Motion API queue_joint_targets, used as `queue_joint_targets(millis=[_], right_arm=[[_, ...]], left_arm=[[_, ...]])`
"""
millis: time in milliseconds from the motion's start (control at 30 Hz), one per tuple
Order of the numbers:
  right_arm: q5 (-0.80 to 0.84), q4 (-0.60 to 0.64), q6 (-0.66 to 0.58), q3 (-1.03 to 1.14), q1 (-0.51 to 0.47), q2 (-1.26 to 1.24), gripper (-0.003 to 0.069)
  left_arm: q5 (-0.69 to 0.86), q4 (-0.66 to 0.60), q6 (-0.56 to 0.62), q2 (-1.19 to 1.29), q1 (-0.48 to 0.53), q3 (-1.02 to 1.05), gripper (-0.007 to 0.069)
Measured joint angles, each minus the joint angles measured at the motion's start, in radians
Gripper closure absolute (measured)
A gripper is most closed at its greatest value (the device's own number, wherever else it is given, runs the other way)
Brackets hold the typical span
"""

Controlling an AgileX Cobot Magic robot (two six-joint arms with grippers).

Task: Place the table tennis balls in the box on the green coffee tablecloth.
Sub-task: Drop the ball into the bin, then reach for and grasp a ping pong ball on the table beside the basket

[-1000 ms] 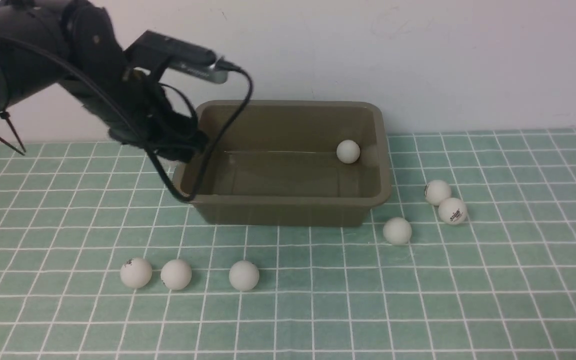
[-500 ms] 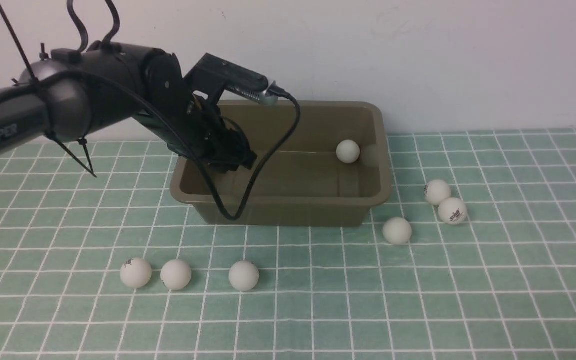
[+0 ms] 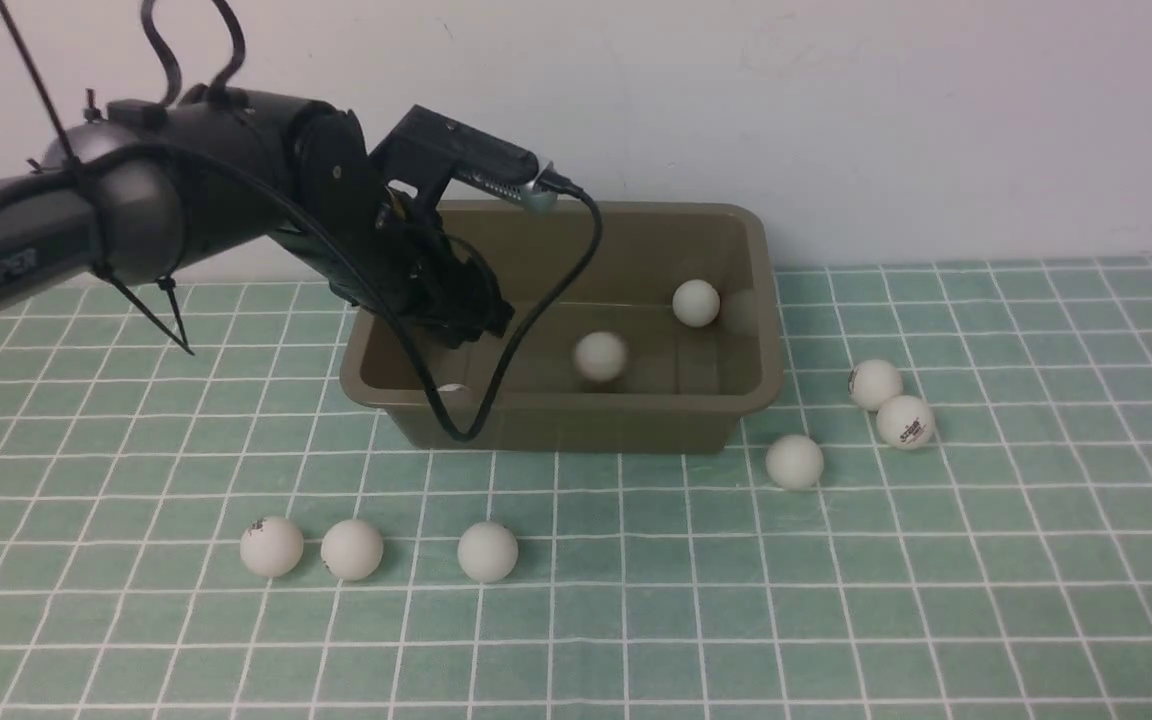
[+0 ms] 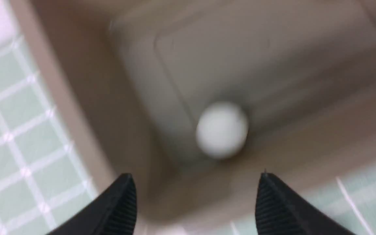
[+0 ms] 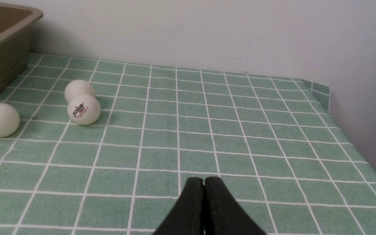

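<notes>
The olive-brown box (image 3: 576, 425) stands on the green coffee tablecloth (image 3: 636, 620). Inside it, one table tennis ball (image 3: 696, 302) rests at the far right and a blurred one (image 3: 601, 356) shows mid-box. A white sliver (image 3: 453, 388) peeks out by the cable. My left gripper (image 3: 481, 320) hangs open over the box's left end. In the left wrist view it (image 4: 196, 178) holds nothing, and a blurred ball (image 4: 222, 129) lies on the box floor (image 4: 273, 65) beyond it. My right gripper (image 5: 203, 179) is shut and empty, low over the cloth.
Three balls lie in a row in front of the box (image 3: 271, 546), (image 3: 352, 549), (image 3: 487, 551). Three more lie to its right (image 3: 794, 461), (image 3: 875, 384), (image 3: 904, 421). A white wall stands right behind the box. The cloth's right edge (image 5: 325, 89) drops off.
My left arm swung from the box's left side to over its left end and its jaws opened wider. A second, blurred ball now shows moving inside the box.
</notes>
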Motion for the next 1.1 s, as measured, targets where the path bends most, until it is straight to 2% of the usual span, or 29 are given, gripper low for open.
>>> queue_joint_targets(millis=[267,367,433,633,933,1100], right_arm=[[0.000,0.000,0.000,0.000,0.000,0.000,0.0676],[0.000,0.000,0.000,0.000,0.000,0.000,0.0676],[0.000,0.000,0.000,0.000,0.000,0.000,0.0676],[0.000,-0.001,0.000,0.000,0.000,0.000,0.0676],[0.000,-0.001,0.000,0.000,0.000,0.000,0.0676],[0.000,-0.001,0.000,0.000,0.000,0.000,0.0676]], left_arm=[[0.366,0.053,-0.017,-0.161,0.071,0.000,0.0186],[0.411,0.063,-0.020,-0.213,0.111,0.047,0.0186],[0.391,0.059,-0.022,-0.238,0.128,0.113,0.0186],[0.168,0.043,-0.022,-0.249,0.138,0.357,0.0186],[-0.011,0.042,-0.008,-0.217,0.138,0.430,0.0186],[-0.052,0.042,-0.006,-0.196,0.138,0.430,0.0186]])
